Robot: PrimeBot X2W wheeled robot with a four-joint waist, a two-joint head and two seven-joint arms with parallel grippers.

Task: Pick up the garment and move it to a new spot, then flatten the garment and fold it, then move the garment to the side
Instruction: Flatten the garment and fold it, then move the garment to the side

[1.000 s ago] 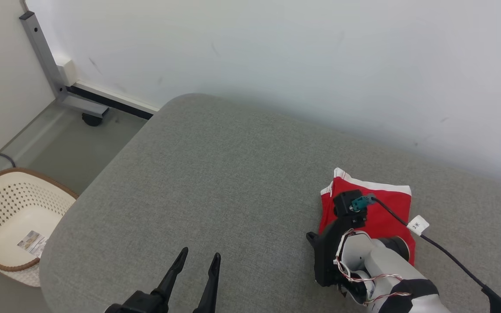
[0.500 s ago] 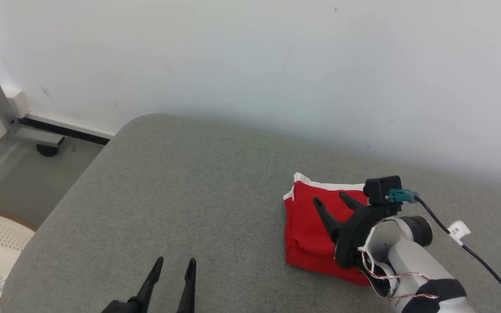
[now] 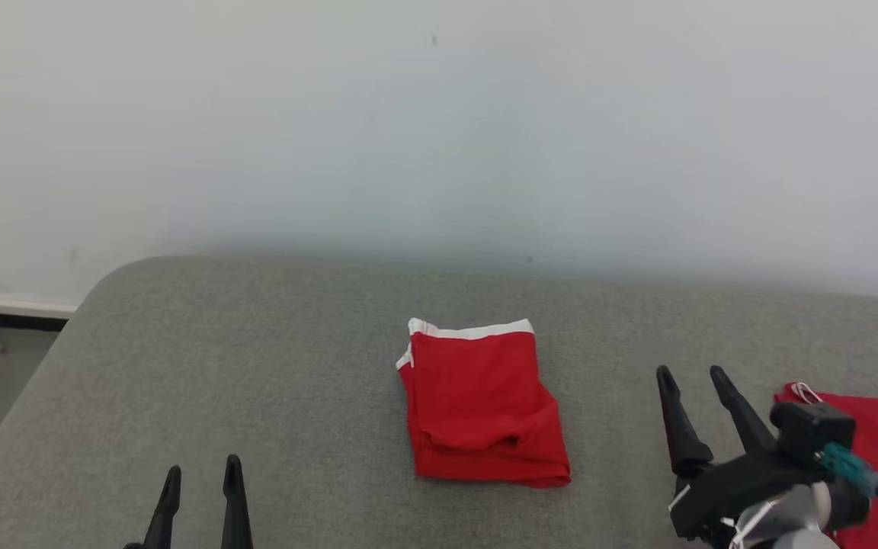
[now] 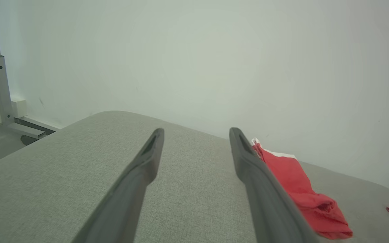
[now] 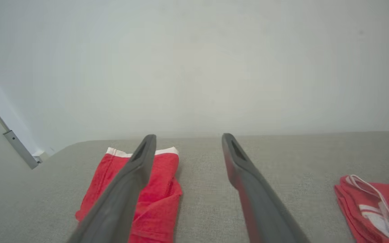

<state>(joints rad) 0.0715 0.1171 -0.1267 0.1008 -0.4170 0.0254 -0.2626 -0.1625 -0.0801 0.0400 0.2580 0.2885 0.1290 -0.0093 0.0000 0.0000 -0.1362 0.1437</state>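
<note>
Folded red garment point(image 3: 481, 404) lying mid-tabletop point(image 3: 256, 366), touching neither pincer. Left pincer point(image 3: 203, 463) and right pincer point(image 3: 690, 371) hovering wide, empty. Cloth looking light, soft, floppy; pinching all layers at near folded edge seeming safest.

The left gripper point(image 3: 203, 467) sits at the lower left of the head view, its two dark fingers parted and pointing up. The right gripper point(image 3: 690, 372) is at the lower right, fingers spread and leaning slightly left, on a pale wrist point(image 3: 788, 528).
</note>
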